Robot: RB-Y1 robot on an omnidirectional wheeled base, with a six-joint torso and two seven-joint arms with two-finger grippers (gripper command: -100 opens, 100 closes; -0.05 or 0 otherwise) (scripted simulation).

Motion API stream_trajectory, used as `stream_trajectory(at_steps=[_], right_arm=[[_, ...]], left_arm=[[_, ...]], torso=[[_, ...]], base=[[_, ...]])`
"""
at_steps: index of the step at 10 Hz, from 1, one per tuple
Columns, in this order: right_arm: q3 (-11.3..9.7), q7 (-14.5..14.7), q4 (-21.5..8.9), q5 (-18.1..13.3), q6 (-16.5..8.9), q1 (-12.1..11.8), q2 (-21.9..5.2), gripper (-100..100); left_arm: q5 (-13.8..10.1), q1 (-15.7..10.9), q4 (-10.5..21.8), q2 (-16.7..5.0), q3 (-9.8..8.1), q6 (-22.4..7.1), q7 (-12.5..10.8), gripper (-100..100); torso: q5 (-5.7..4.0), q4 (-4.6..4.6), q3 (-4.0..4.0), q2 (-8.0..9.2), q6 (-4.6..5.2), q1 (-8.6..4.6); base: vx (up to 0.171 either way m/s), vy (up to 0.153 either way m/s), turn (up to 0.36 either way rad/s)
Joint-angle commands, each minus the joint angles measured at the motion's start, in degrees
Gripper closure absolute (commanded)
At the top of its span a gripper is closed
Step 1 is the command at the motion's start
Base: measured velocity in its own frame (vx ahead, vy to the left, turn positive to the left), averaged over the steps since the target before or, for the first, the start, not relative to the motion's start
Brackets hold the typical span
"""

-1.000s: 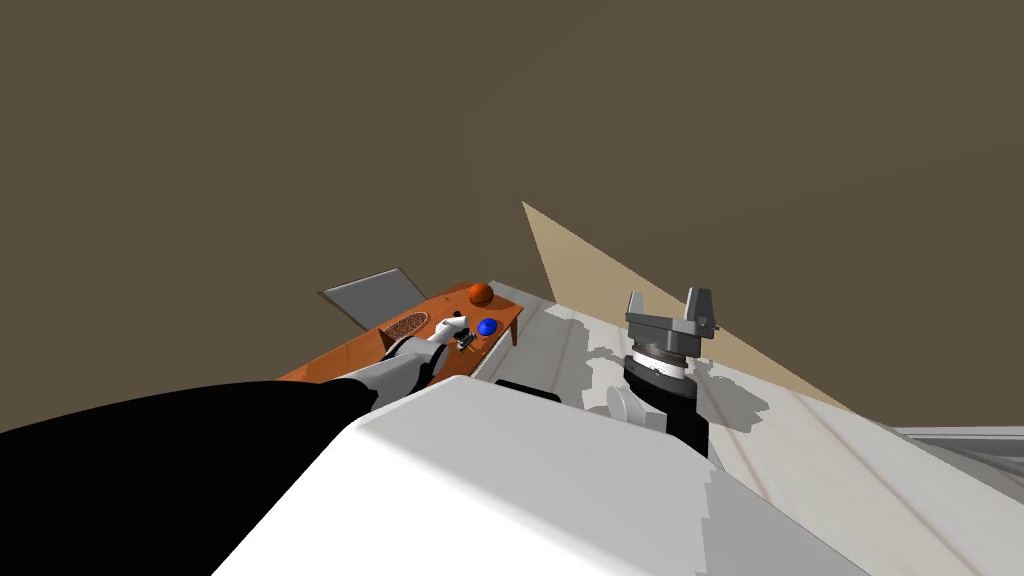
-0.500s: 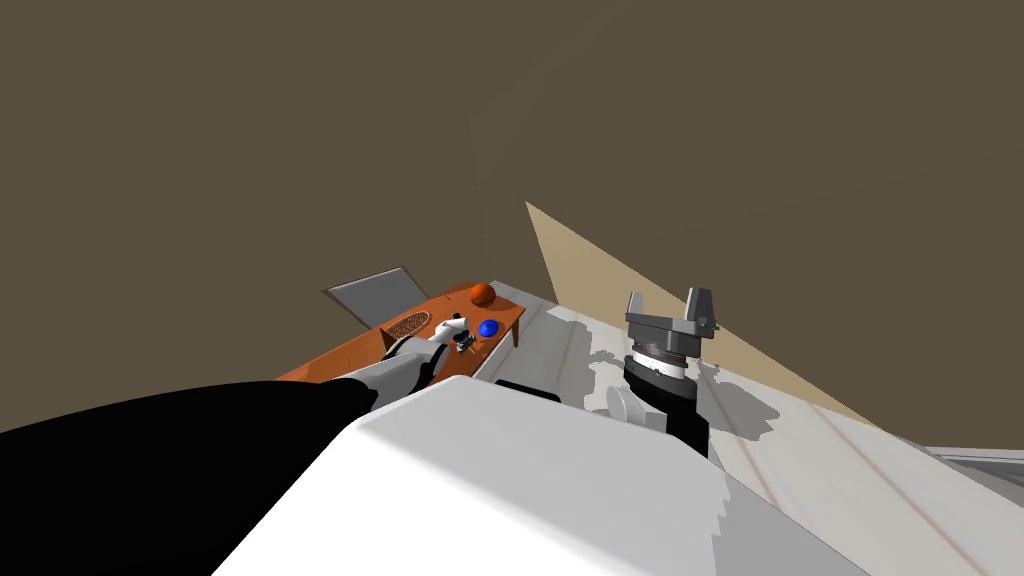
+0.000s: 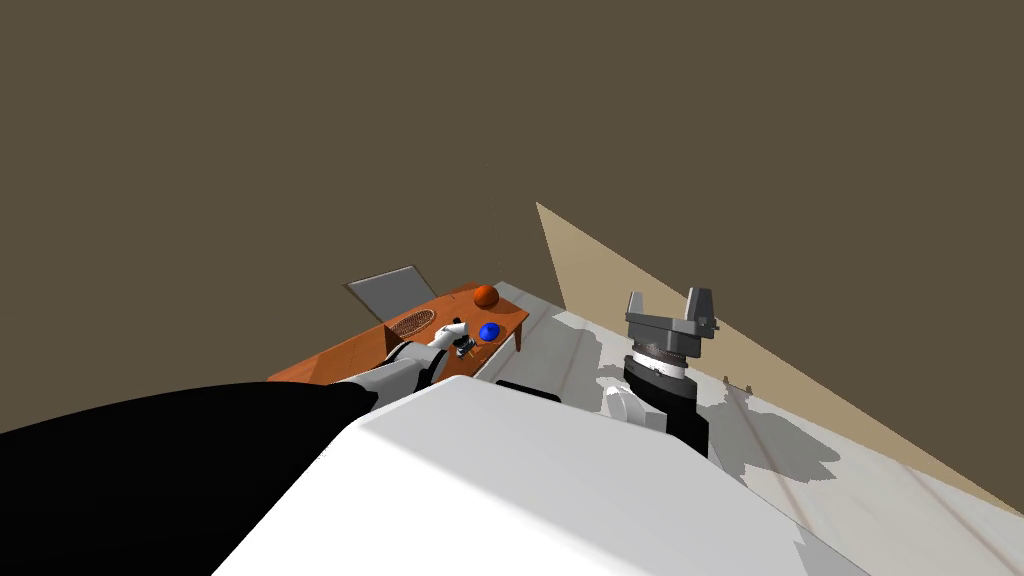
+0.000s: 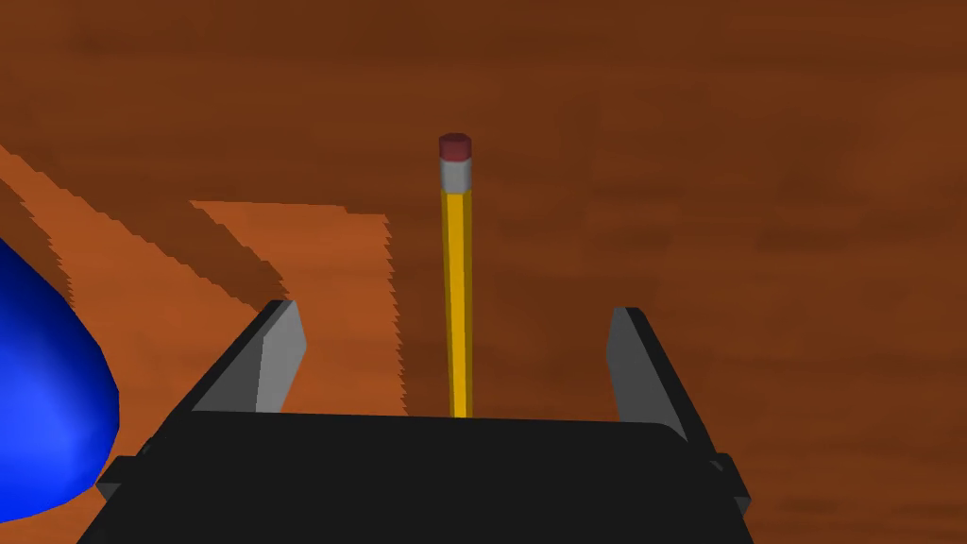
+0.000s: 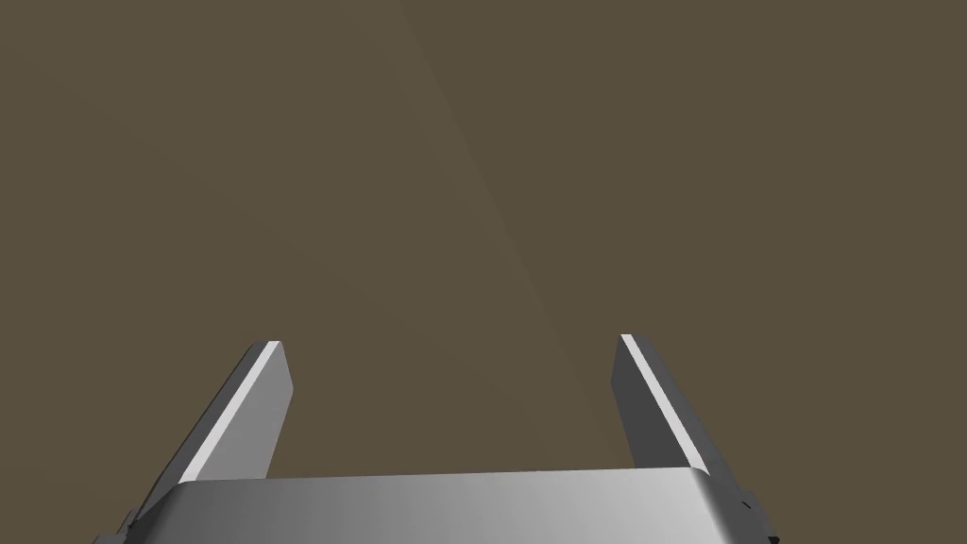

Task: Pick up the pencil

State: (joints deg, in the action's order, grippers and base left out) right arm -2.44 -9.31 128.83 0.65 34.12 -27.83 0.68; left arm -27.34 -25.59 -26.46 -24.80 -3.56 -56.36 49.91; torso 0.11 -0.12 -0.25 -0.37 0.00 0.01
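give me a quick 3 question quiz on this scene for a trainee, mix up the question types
1. True or false: the left hand is shut on the pencil.
2. Which thing lies beside the left hand on the brown table? A) a blue rounded object B) a green cup C) a white plate
3. Fill in: the right hand has its fingers ___.

Key
1. False: its fingers stand open, with the pencil between them and apart from both.
2. A
3. open
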Motion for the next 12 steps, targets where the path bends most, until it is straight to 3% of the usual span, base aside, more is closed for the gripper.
stream_trajectory(at_steps=[1,5,6,7,8,10,12], right_arm=[[0.0,0.0,0.0,0.0,0.0,0.0,0.0,0],[0.0,0.0,0.0,0.0,0.0,0.01,0.0,0],[0.0,0.0,0.0,0.0,0.0,0.01,0.0,0],[0.0,0.0,0.0,0.0,0.0,0.01,0.0,0],[0.0,0.0,0.0,0.0,-0.01,0.02,-0.01,0],[0.01,0.0,-0.01,0.0,-0.01,0.01,-0.01,0],[0.0,0.0,-0.01,0.0,-0.01,0.02,-0.01,0]], left_arm=[[0.0,0.0,0.0,0.0,0.0,0.0,0.0,100],[0.05,-0.04,-0.05,0.04,0.07,-0.02,0.12,100],[0.04,-0.04,-0.05,0.04,0.06,-0.02,0.1,0],[0.18,-0.33,-0.59,-0.17,-0.12,-0.73,-1.45,100],[0.27,-1.16,-0.3,-0.5,-0.29,-1.37,-2.66,100],[0.27,-1.16,-0.3,-0.5,-0.29,-1.37,-2.66,100],[0.45,-2.83,0.29,-1.18,-0.63,-2.66,-5.06,100]], torso=[[0.0,0.0,0.0,0.0,0.0,0.0],[0.04,0.06,0.14,0.23,-0.09,0.16],[0.04,0.06,0.15,0.24,-0.08,0.17],[0.04,0.06,0.15,0.25,-0.08,0.17],[0.06,0.11,0.24,0.39,0.02,0.24],[0.06,0.13,0.35,0.59,-0.1,0.38],[0.05,0.12,0.31,0.52,-0.02,0.29]], base=[[0.008,-0.008,-0.008],[0.001,0.0,-0.005],[0.0,0.0,0.0],[-0.057,0.03,-0.217],[-0.109,0.065,-0.282],[-0.071,0.042,-0.027],[-0.092,0.041,-0.168]])
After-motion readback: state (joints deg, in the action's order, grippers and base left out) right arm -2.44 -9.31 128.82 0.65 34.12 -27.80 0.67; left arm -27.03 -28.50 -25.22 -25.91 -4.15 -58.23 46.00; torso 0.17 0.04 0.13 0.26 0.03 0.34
